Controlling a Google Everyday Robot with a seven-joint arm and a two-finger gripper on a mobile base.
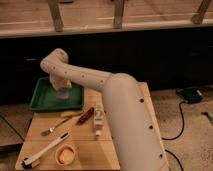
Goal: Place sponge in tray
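The green tray [42, 102] lies at the table's back left corner. My gripper [62, 93] hangs from the white arm [90, 80] over the right half of the tray, low above its floor. A pale blue-grey block, the sponge [63, 95], shows at the gripper's tip inside the tray's outline. I cannot tell whether it rests on the tray floor or hangs just above it.
On the wooden table [115, 157] in front of the tray lie a red-handled tool [86, 116], a white bottle-like box [98, 121], a fork [56, 126], a white brush [44, 149] and a small orange bowl [66, 155]. A cable and a dark box [191, 94] lie on the floor at right.
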